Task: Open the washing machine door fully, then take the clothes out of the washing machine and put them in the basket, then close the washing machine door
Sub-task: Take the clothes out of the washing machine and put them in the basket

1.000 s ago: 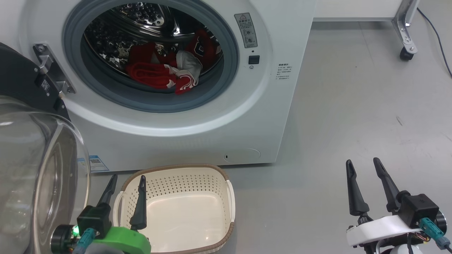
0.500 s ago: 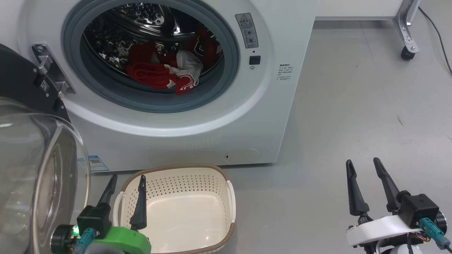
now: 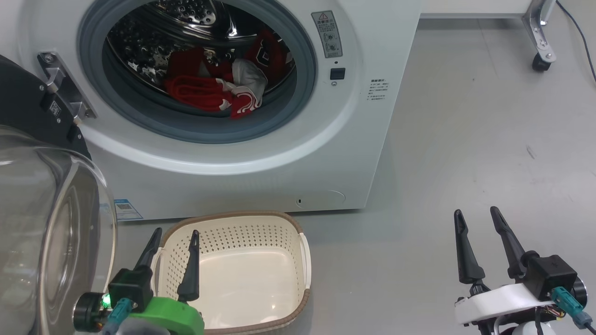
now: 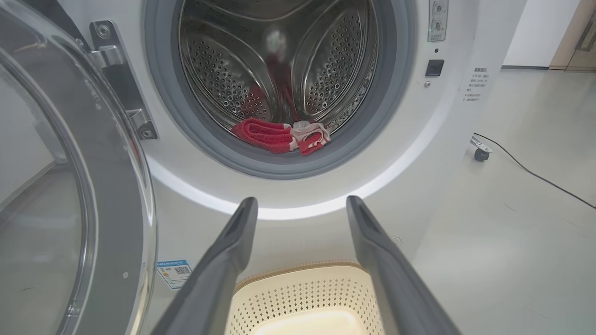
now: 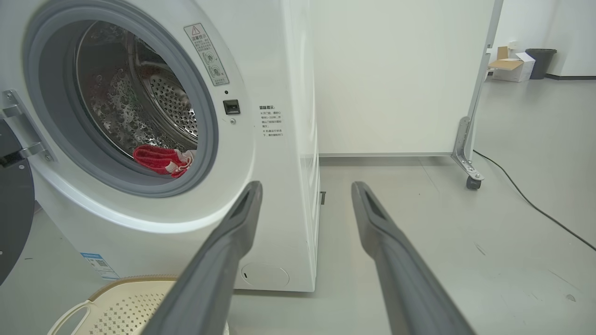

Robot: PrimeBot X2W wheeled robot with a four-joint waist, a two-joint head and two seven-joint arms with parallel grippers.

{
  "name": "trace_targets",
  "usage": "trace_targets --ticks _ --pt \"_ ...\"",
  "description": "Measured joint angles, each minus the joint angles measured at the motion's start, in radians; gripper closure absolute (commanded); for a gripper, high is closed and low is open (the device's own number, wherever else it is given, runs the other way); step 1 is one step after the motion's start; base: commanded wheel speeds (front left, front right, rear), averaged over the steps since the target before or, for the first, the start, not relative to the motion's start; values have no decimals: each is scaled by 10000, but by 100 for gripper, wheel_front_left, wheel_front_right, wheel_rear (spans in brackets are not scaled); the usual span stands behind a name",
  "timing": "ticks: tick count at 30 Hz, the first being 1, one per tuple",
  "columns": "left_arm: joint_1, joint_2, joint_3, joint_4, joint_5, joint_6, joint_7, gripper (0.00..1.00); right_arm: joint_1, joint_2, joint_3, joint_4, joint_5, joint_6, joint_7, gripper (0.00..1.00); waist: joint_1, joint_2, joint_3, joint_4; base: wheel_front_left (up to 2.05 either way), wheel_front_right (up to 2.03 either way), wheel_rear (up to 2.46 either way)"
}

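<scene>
— Locating the load first: where do the clothes (image 3: 209,90) lie?
— Inside the washing machine (image 3: 260,177). They are bunched red and white on the bottom of the perforated steel drum (image 3: 186,14), just behind the grey gasket (image 3: 298,107).
— And the washing machine door (image 3: 51,223)?
— It stands open on its hinge (image 3: 60,83) at the left of the head view. The clear glass bowl bulges toward the camera, with the black rim above it.
— Where is the basket (image 3: 233,217)?
— On the grey floor (image 3: 465,116), just in front of the machine's base and below the round opening. A small blue label (image 3: 125,209) sits on the base to its left.
— State of the left gripper (image 3: 177,230)?
— Its fingers are spread wide and grip nothing. It hovers at the basket's left rim, beside the glass bowl, with its fingers pointing toward the machine.
— The right gripper (image 3: 476,210)?
— It is likewise spread wide and has hold of nothing. It hangs above bare floor, well apart from the basket, off to the right. In the right wrist view its fingers frame the machine's right side.
</scene>
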Motion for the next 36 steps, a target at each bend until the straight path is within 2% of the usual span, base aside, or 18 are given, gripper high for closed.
trace_targets --ticks 5,15,28,36 --pt "-508 -38 -228 142 -4 -197 31 0 -21 0 159 -127 -23 10 0 0 0 0 385 -55 0 0 0" --pt "-2113 -173 -395 589 -297 -510 826 0 -498 -6 362 -397 -105 23 0 0 0 0 1458 -276 0 0 0" --pt "-4960 -119 -148 1411 -1177 -1145 3365 0 -1713 -40 849 -757 153 21 -2 0 0 0 3207 -832 0 0 0" --pt "-6994 393 295 1538 -1710 -1266 4999 0 -2693 -65 1198 -943 499 -75 -2 0 1 0 4323 -1245 0 0 0"
